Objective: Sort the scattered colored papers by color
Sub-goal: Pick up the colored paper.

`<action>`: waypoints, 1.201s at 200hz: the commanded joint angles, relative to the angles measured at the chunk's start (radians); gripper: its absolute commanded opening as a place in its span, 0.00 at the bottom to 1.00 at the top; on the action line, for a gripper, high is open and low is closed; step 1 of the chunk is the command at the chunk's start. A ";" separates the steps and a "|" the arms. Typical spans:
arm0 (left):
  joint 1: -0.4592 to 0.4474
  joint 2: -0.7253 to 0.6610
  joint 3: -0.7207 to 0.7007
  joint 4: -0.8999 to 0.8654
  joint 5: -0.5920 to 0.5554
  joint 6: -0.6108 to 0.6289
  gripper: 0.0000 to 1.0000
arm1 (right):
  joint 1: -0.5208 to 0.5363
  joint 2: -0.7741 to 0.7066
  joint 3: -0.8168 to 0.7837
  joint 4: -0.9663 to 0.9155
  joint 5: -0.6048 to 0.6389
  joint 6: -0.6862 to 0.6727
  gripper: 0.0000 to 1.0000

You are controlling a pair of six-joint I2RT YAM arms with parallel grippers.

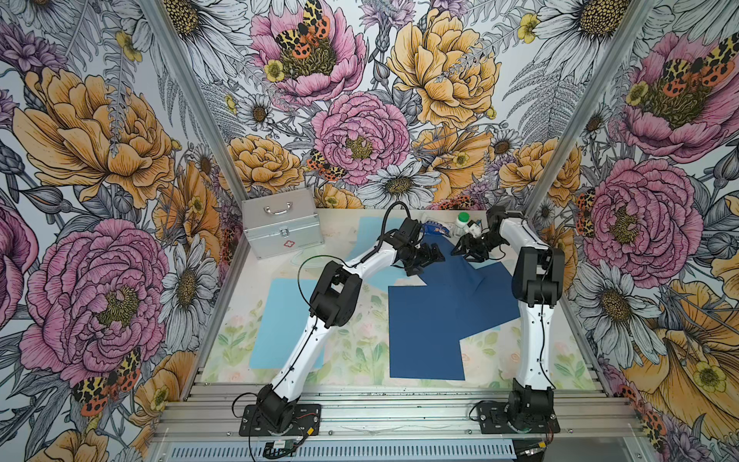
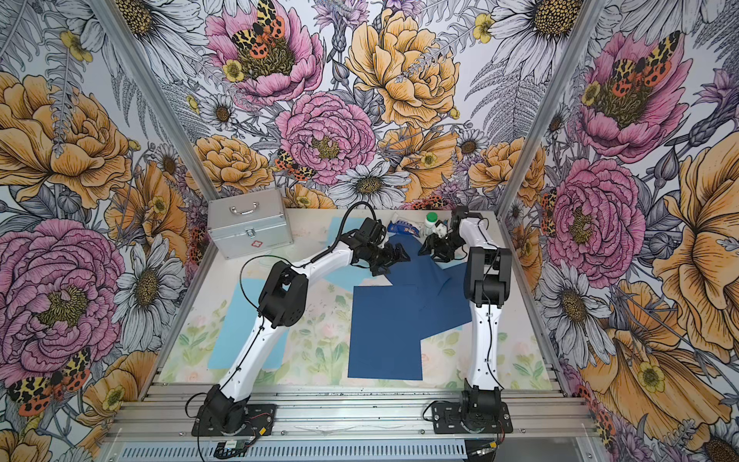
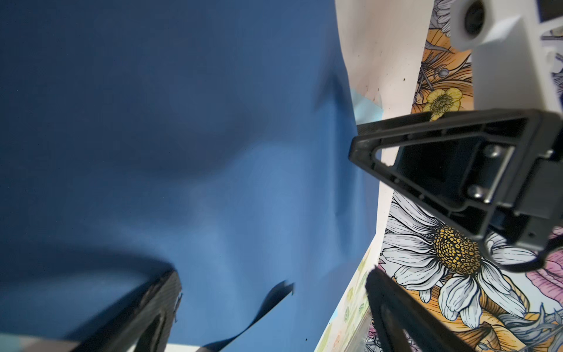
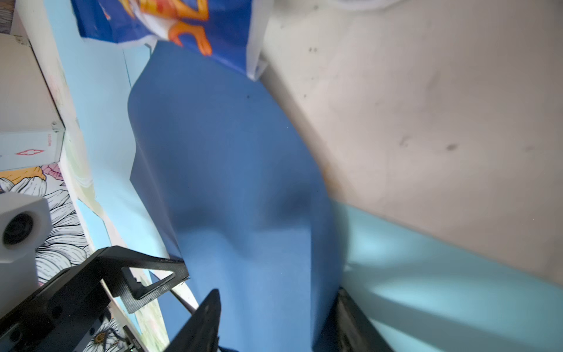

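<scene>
The dark navy papers (image 1: pixel 428 320) lie overlapped at centre-right of the table (image 1: pixel 360 356), with light blue papers (image 1: pixel 276 320) at the left and rear. The left gripper (image 1: pixel 431 262) hangs over the rearmost navy sheet, jaws wide apart. The right gripper (image 4: pixel 274 323) straddles a raised buckle in that sheet, jaws apart; pad contact appears possible but cannot be confirmed.

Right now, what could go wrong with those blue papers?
The dark blue sheet is humped up between the right fingers, so squeezing could crease it.
A light blue sheet shows right beside it, probably partly underneath, so both colors might lift together.
The crinkly packet sits at the dark sheet's far edge and could get dragged along.
</scene>
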 commanded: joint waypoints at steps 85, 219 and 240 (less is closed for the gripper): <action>-0.018 0.069 0.003 -0.022 0.003 -0.005 0.98 | -0.001 -0.058 -0.013 -0.034 0.056 0.017 0.30; 0.041 -0.020 0.035 -0.023 0.008 0.033 0.98 | -0.015 -0.145 -0.054 -0.003 0.045 0.058 0.15; 0.060 -0.050 0.032 -0.024 0.014 0.042 0.98 | -0.016 -0.157 -0.058 0.001 0.048 0.062 0.15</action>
